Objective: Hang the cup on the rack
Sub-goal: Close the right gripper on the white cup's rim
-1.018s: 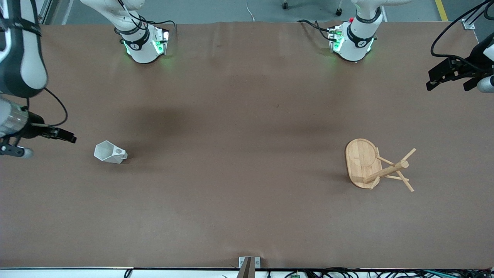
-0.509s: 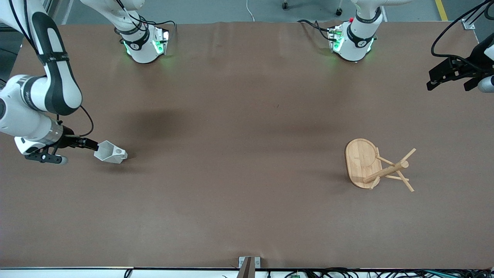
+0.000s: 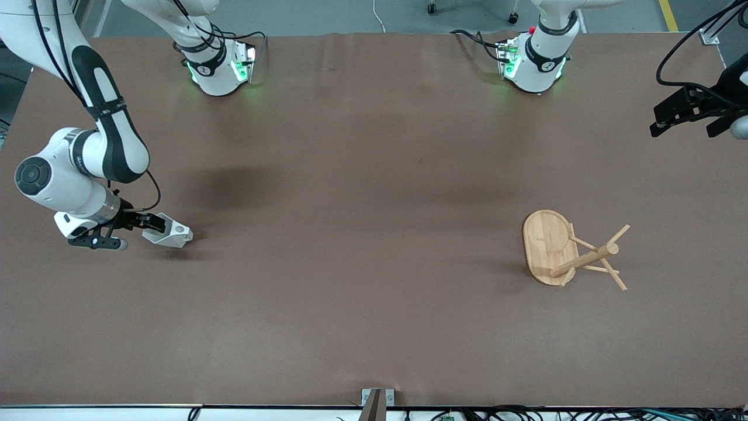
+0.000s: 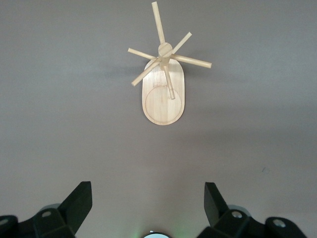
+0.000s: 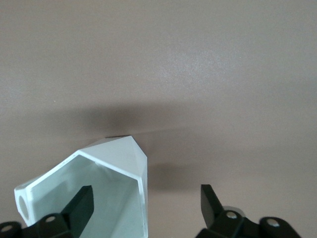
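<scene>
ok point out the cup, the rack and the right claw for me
cup [image 3: 174, 235]: front view, on its white faceted side wall.
rack [image 3: 546, 242]: front view, on the bare oval base.
right claw [image 3: 153, 223]: front view, midway between its fingertips, at the cup's rim.

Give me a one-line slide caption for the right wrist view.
Open right gripper straddling the rim wall of the white cup standing upright on the brown table.

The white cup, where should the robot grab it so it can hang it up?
Probably by the rim wall. The cup stands upright, open mouth toward the right end effector, one finger already inside. That leaves the tab handle's hole free for a peg on the rack.
</scene>
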Controlling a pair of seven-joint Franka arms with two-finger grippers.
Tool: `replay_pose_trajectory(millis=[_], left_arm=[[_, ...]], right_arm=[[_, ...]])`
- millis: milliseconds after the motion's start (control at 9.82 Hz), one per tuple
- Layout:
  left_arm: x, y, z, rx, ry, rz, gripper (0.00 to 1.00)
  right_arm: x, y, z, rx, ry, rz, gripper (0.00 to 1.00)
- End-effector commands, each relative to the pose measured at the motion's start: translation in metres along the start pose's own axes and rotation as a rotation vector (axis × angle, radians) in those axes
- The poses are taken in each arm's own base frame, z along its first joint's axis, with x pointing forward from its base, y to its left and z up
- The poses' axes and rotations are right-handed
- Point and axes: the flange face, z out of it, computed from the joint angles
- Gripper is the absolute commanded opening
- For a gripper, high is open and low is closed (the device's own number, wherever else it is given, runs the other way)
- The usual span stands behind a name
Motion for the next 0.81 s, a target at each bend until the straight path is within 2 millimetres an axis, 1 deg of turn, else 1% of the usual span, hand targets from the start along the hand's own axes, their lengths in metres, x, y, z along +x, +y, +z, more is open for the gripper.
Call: replay_pose_trajectory(millis=[0, 102, 204, 305, 407, 509, 611, 713], left_arm=[[0.005, -0.002, 0.013, -0.003, -0.032, 0.014, 1.0], [0.005, -0.002, 0.013, -0.004, -0.03, 0.016, 1.0], [0.005, 0.003, 0.014, -0.004, -0.033, 0.037, 1.0], [0.004, 0.016, 0.014, -0.003, -0.035, 0.057, 1.0], [-0.002, 0.034, 0.013, 0.001, -0.051, 0.086, 1.0], [-0.002, 0.038, 0.012, 0.001, -0.051, 0.091, 1.0], [-0.004, 0.036, 0.011, 0.0, -0.053, 0.086, 1.0], [-0.006, 0.03, 0.006, 0.001, -0.046, 0.089, 1.0]], right_arm=[[-0.005, 0.002, 0.01, -0.001, 0.0, -0.075, 0.75], [-0.008, 0.001, 0.015, 0.001, -0.007, -0.076, 0.66], [-0.008, 0.0, 0.017, 0.001, 0.0, -0.075, 0.6], [-0.008, 0.0, 0.021, 0.002, -0.001, -0.074, 0.51], [-0.007, 0.0, 0.023, 0.007, 0.003, -0.063, 0.39], [-0.007, 0.001, 0.024, 0.021, 0.004, -0.042, 0.18], [-0.007, 0.001, 0.026, 0.033, 0.002, -0.024, 0.05], [-0.006, 0.001, 0.025, 0.038, 0.005, -0.018, 0.01]])
